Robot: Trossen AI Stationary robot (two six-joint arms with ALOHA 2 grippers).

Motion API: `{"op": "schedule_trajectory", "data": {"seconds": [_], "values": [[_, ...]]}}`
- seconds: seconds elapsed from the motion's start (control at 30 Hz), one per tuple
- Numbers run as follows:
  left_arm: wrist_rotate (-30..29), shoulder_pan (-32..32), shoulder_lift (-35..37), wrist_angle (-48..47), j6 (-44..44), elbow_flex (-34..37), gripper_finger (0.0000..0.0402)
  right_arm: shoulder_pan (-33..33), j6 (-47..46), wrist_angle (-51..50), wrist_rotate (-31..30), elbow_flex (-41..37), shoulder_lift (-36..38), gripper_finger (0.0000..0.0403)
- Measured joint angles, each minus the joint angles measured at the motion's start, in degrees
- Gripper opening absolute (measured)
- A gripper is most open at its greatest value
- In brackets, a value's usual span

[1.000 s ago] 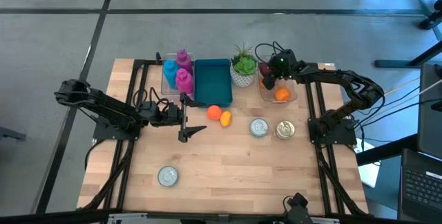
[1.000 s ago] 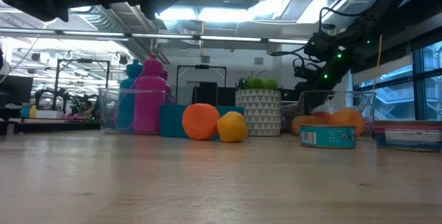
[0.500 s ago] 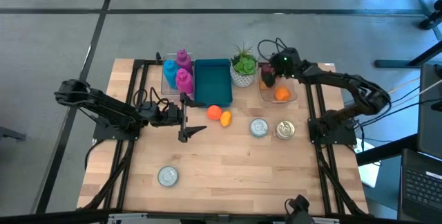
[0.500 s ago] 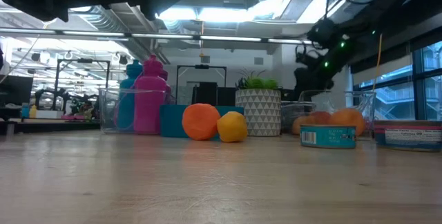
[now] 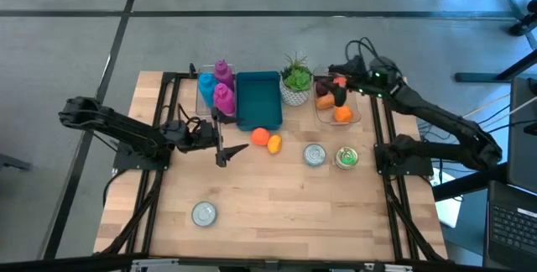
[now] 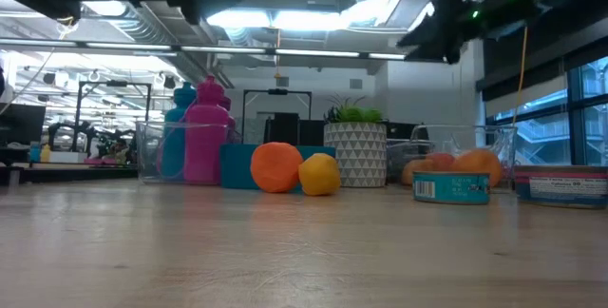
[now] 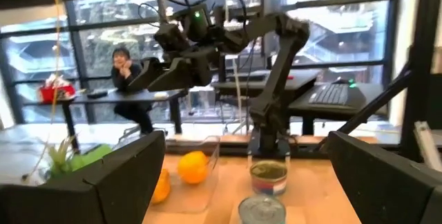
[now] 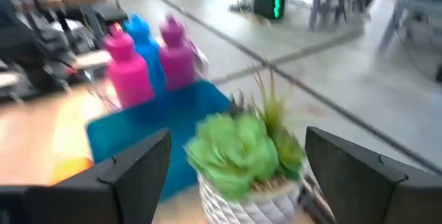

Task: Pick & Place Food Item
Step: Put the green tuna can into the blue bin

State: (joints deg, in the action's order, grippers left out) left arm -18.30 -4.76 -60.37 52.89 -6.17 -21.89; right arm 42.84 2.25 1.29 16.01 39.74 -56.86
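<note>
Wooden table (image 5: pixel 285 196), cluttered. Right gripper (image 5: pixel 338 86) spread, empty, high over clear bin (image 5: pixel 356 119) holding orange (image 5: pixel 342 114). Left gripper (image 5: pixel 225 148) spread, waiting mid-table. Judging: retreat step, nothing picked. Next: draw back, open and empty, clear bin walls.

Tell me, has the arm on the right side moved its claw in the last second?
Yes. In the high view the right gripper was down over the clear container of fruit; it has lifted, jaws open and empty.

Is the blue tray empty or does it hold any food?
Empty. From above, the blue tray shows only bare blue floor; an orange and a yellow fruit lie on the table just outside it.
</note>
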Motion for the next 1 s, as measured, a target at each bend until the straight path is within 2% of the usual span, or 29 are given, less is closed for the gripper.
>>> {"op": "schedule_trajectory", "data": {"seconds": [0.1,0.27,0.37,0.5,0.57,0.7,1.0], "values": [[1.5,0.0,2.2,-1.7,-0.1,0.0,0.0393,-2.0,-1.0,2.2,0.0,-1.9,5.1,0.0327],[1.5,0.0,5.3,-5.7,0.8,0.0,0.0393,-4.5,-6.7,10.7,0.6,-10.8,14.5,0.0327],[1.6,0.0,6.4,-7.0,1.7,0.0,0.0393,-6.0,-9.2,15.4,2.8,-15.3,18.2,0.0327],[1.3,0.0,7.1,-8.5,2.3,0.0,0.0393,-8.8,-10.1,16.4,8.0,-18.1,21.6,0.0326],[1.4,0.0,7.2,-8.5,3.2,0.0,0.0393,-10.7,-11.8,16.4,10.5,-18.9,21.8,0.0326],[1.5,0.0,7.2,-8.2,3.8,0.0,0.0393,-15.1,-12.7,16.5,10.9,-19.5,19.9,0.0326],[1.1,1.1,7.2,-6.4,3.0,0.0,0.0393,-21.0,-11.3,22.9,-2.6,-19.7,11.1,0.0326]]}}
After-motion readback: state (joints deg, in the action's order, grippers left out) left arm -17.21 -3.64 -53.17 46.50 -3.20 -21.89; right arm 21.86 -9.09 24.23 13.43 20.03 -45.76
